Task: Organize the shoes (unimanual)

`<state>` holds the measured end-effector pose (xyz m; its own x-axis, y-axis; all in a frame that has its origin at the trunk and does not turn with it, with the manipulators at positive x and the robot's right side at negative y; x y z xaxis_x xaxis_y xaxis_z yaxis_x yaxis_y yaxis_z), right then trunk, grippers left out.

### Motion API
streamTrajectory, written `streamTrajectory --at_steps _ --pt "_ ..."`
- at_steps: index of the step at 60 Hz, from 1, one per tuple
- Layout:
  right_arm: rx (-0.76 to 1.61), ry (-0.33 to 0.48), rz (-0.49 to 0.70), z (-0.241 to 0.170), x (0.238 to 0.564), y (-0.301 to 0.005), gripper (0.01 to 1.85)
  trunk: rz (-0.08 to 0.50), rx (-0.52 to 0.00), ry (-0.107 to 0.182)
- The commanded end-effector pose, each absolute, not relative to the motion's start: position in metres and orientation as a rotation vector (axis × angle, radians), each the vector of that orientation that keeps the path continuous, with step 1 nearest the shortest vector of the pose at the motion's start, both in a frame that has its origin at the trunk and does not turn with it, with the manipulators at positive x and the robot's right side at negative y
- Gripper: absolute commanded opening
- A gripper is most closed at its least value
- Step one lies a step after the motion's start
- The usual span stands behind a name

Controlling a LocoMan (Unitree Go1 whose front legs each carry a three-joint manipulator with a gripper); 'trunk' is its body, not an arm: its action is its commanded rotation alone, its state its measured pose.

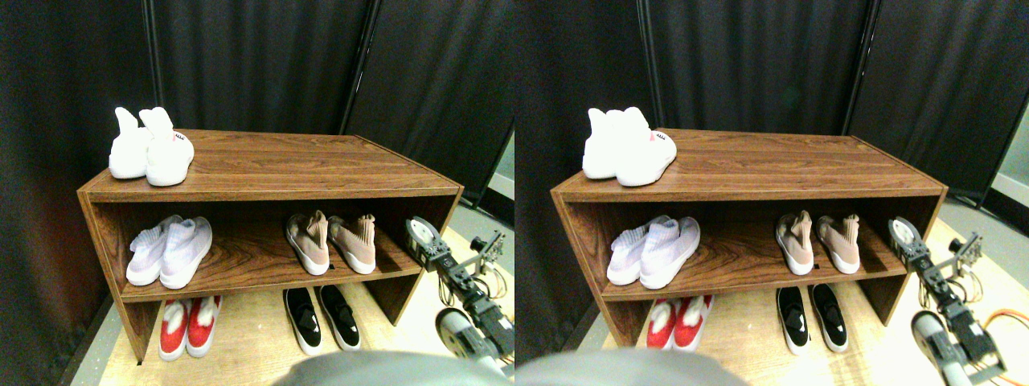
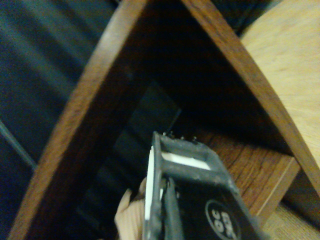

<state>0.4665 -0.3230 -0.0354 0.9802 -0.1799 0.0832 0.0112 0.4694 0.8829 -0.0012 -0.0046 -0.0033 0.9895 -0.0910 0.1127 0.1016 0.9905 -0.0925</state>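
The right gripper [image 1: 426,241] hovers just outside the open right end of the wooden shoe rack [image 1: 265,165], level with its middle shelf [image 1: 241,269], and whether its jaws are spread or pressed together cannot be told from either view. In the wrist view the dark jaw frame points into the shadowed bay between the rack's top board and shelf, with a sliver of beige knit showing beside it. The beige-tan sneakers [image 1: 331,241] stand on the right part of that shelf, heels toward the front, the nearer one [image 1: 354,241] close to the gripper and angled slightly away from its partner [image 1: 309,241]. Risks from here appear to lie in the tight bay: a reach made too high or too wide could strike the top board or the rack's right side panel [image 1: 440,211], and a push rather than a clean pinch on the soft ribbed collar could topple the near sneaker or shove it into its mate. Farther along the shelf a pale lilac-white pair [image 1: 169,251] sits well apart, a white high-collared pair [image 1: 151,149] rests on top, and red shoes [image 1: 187,326] and black shoes [image 1: 321,318] line the floor below.
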Motion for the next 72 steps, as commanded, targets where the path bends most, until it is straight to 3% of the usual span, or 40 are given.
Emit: streamTrajectory --at_steps 1,14,30,52,61,72 --pt "1.086 -0.192 -0.133 -0.036 0.482 -0.324 0.06 -0.092 -0.118 -0.109" --pt "1.090 -0.211 -0.229 -0.045 0.500 -0.321 0.06 -0.089 -0.122 -0.116" --pt "1.092 -0.193 -0.257 -0.062 0.522 -0.323 0.06 -0.068 -0.134 -0.114" --pt "1.112 -0.131 -0.296 -0.090 0.508 -0.306 0.06 -0.039 -0.162 -0.103" --pt "1.167 -0.056 -0.265 -0.099 0.506 -0.291 0.06 -0.027 -0.174 -0.099" --pt "1.169 -0.060 -0.250 -0.103 0.510 -0.282 0.06 -0.016 -0.183 -0.099"
